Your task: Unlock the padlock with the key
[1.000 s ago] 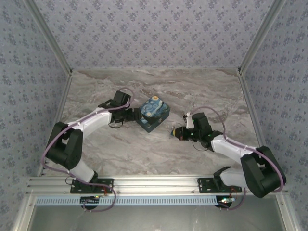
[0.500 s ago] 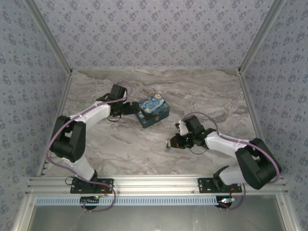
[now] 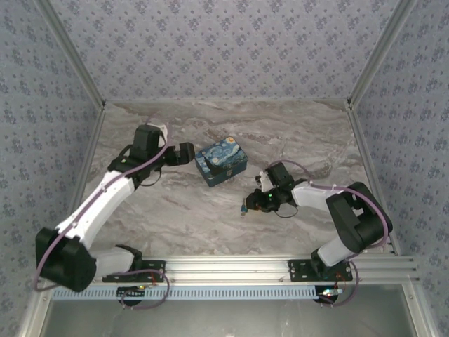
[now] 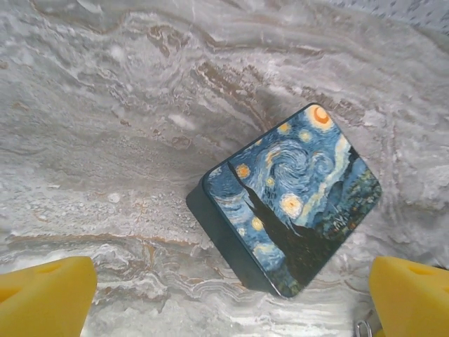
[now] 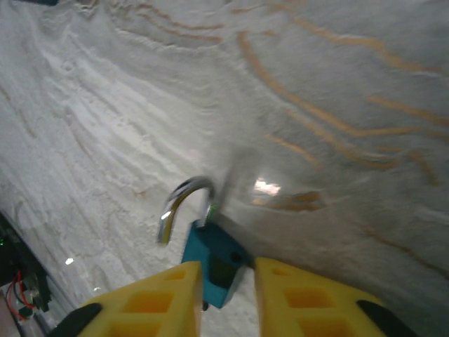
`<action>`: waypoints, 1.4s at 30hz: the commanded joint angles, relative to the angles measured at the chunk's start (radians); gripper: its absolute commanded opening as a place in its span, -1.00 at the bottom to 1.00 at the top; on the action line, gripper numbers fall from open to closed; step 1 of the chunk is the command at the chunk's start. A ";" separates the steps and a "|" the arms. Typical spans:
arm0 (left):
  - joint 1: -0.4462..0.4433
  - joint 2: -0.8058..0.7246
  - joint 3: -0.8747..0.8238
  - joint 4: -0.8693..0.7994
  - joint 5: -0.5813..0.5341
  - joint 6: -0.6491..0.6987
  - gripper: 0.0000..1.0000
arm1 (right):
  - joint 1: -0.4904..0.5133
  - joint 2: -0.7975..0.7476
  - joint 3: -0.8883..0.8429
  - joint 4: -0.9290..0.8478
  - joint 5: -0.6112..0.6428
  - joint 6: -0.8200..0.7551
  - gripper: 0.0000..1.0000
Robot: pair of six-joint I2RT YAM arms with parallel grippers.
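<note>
My right gripper (image 5: 228, 298) is opening around the blue padlock (image 5: 212, 261), whose body sits between the yellow fingers (image 5: 151, 302). Its silver shackle (image 5: 184, 200) arches up and left, and the shackle's free end hangs outside the body. From the top view the right gripper (image 3: 248, 206) is low over the marble, right of centre, with the padlock (image 3: 244, 208) a tiny speck at its tip. The left gripper (image 3: 188, 153) stands open just left of the starry-night box (image 3: 221, 162), holding nothing. I cannot make out the key; a small metal loop (image 4: 361, 328) shows beside the left gripper's right finger (image 4: 410, 295).
The starry-night box (image 4: 291, 203) lies closed on the marble table (image 3: 295, 133), a little ahead of the left gripper's fingers. Patterned walls close in the table on three sides. An aluminium rail (image 3: 224, 267) runs along the near edge.
The left gripper has risen well up from the table and the arm has drawn back. The right gripper has carried the padlock left and toward the near edge.
</note>
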 commanded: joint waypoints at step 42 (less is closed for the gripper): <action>0.173 -0.301 -0.581 0.506 -0.428 0.304 0.99 | -0.602 -0.467 -0.317 0.560 0.525 -0.434 1.00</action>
